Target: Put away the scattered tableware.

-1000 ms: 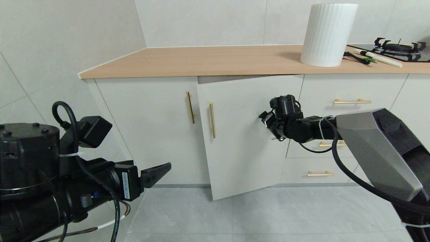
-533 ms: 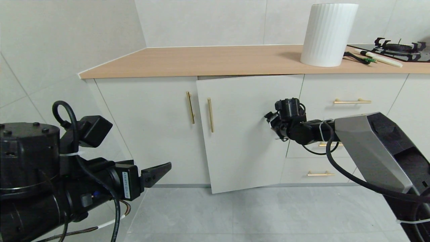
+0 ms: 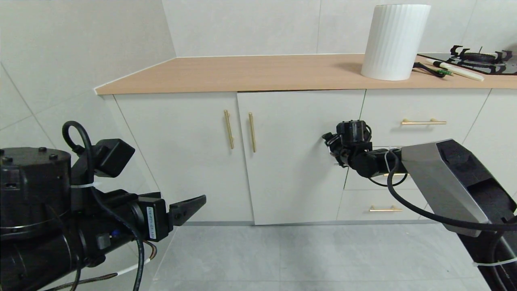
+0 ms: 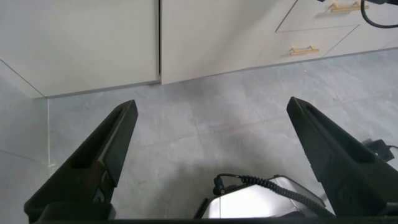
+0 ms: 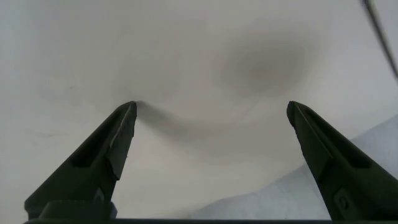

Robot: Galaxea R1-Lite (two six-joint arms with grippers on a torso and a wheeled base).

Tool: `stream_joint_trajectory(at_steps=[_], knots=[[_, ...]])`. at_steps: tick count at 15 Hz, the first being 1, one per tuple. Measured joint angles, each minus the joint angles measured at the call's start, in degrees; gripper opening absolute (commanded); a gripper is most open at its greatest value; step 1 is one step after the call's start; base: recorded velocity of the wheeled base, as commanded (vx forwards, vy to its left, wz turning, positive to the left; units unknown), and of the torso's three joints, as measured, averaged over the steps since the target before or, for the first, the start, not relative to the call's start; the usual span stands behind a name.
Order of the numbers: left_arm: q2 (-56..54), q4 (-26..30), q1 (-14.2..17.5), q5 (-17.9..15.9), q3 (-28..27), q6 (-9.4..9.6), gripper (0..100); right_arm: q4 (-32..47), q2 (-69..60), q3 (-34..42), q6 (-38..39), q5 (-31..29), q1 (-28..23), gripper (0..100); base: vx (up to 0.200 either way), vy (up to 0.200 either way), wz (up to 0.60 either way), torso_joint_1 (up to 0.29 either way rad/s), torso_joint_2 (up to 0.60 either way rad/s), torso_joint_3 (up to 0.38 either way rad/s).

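Presently, right tool (image 3: pixel 329 150): fingers spread wide, tips against the nearly closed cabinet door (image 3: pixel 295 169).
Left tool (image 3: pixel 194 206): wide apart, empty, well above the floor (image 3: pixel 282 258).
Tableware (image 3: pixel 454 69): on the surface (image 3: pixel 242 72), between white ribbed container (image 3: pixel 395 40) and stove (image 3: pixel 480 56).

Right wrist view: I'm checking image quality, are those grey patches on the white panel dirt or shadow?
Right wrist view: likely soft shadows on the cabinet door, one at a jaw tip, one broader blotch apart from it; head view: that door looks plain and unmarked.
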Motion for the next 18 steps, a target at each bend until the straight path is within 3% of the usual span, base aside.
stream_joint_trajectory(at_steps=[13,18], knots=[[0.1,-0.5,0.0,0.0,0.2,0.05,100,-3.6,0.5,0.1,-1.2,0.4,-1.8,100,0.000,0.000,0.00,0.000,0.00,0.000],[-0.7,-1.0,0.0,0.0,-0.1,0.16,100,-4.7,-13.0,12.9,-2.7,0.8,2.2,100,0.000,0.000,0.00,0.000,0.00,0.000]])
